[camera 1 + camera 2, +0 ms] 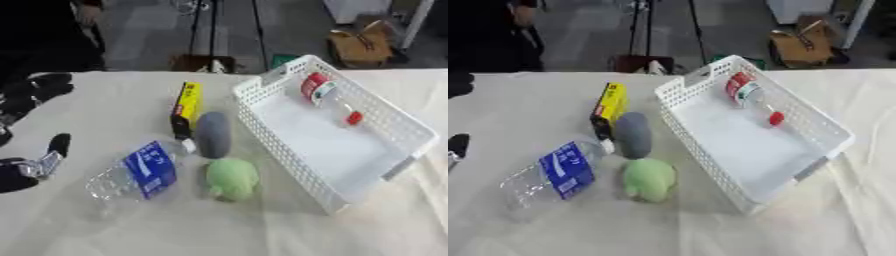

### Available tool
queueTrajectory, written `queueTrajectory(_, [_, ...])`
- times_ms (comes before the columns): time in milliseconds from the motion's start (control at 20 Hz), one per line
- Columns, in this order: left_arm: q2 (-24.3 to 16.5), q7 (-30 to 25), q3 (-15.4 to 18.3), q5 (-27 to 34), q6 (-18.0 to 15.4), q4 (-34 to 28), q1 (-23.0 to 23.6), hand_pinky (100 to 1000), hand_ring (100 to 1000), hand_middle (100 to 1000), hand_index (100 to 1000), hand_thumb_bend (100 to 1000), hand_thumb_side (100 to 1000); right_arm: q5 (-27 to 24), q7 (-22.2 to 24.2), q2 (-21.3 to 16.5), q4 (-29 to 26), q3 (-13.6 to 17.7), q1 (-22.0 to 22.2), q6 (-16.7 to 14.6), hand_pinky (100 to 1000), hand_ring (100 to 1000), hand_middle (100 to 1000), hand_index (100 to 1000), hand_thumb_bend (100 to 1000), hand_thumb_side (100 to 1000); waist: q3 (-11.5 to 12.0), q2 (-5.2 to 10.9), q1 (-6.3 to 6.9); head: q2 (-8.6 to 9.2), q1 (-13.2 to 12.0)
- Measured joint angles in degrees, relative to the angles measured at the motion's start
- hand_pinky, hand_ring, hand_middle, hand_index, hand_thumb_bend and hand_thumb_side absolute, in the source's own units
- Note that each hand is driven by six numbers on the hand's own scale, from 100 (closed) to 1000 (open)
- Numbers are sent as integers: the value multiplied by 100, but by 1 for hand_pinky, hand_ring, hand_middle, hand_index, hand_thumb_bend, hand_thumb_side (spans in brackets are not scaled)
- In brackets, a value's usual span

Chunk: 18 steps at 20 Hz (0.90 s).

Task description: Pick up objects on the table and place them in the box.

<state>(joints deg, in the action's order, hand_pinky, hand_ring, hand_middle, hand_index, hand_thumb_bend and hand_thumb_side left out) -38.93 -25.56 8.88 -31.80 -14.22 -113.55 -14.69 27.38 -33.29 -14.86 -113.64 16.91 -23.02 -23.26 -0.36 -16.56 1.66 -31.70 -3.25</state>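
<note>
white slotted box [411,125] sits on the right half of the cloth-covered table [175,225], angled with its long axis running near-right to far-left. inside, at the far end: a small clear bottle with a red label [317,88] on its side, its red cap on the near end.

left of the box, four things in a cluster: yellow-and-black carton [185,107] farthest, on its long edge; grey oval thing [213,134] just right of the carton's near end, touching or nearly so; soft green lump [232,179] near side of the grey one; clear plastic bottle [136,176] with blue label lying on its side, cap toward the carton.

left hand [31,167] at the left edge, near the bottle but apart from it, holding nothing; how far its fingers are spread can't be made out. right hand doesn't show.
</note>
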Motion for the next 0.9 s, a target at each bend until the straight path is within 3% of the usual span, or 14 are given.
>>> queueTrajectory(200, [-228, -280, -176, 222, 346, -1, -56, 912, 982, 971, 1000, 100, 606, -13, 18, 0, 0, -1, 18, -4, 692, 655, 581, 781, 100, 903, -8, 9, 10, 0, -23])
queueTrajectory(400, [-419, -535, -358, 306, 669, -5, -134, 917, 984, 977, 1000, 121, 671, -26, 31, 0, 0, -2, 33, -8, 692, 651, 580, 781, 100, 901, -12, 12, 24, 0, -26])
queueTrajectory(450, [-438, -609, -385, 305, 751, -7, -154, 918, 985, 978, 1000, 175, 680, -27, 35, 0, 0, -3, 33, -5, 691, 650, 579, 780, 100, 901, -13, 16, 27, 0, -27])
queueTrajectory(500, [-451, -681, -409, 300, 826, -9, -170, 918, 985, 978, 1000, 175, 680, -29, 39, 0, 0, -3, 34, -3, 691, 650, 579, 780, 100, 901, -16, 23, 29, 0, -29])
queueTrajectory(550, [-451, -745, -416, 293, 890, -10, -188, 920, 984, 977, 1000, 264, 686, -31, 44, 0, 0, -3, 34, -5, 691, 646, 574, 779, 100, 900, -17, 27, 31, 0, -32])
queueTrajectory(700, [-451, -921, -446, 229, 1025, -12, -203, 924, 987, 980, 1000, 301, 694, -41, 52, 0, 0, -3, 35, -8, 691, 645, 573, 779, 100, 899, -31, 28, 31, 0, -42])
queueTrajectory(750, [-451, -975, -449, 202, 1048, -12, -214, 934, 993, 990, 1000, 436, 852, -47, 53, 0, 0, -3, 35, -9, 691, 642, 571, 778, 100, 898, -32, 28, 31, 0, -43])
queueTrajectory(900, [-447, -1129, -487, 131, 1045, -13, -286, 934, 991, 987, 1000, 489, 906, -69, 57, 0, 0, -4, 36, -9, 691, 641, 570, 777, 100, 897, -35, 28, 30, 0, -53])
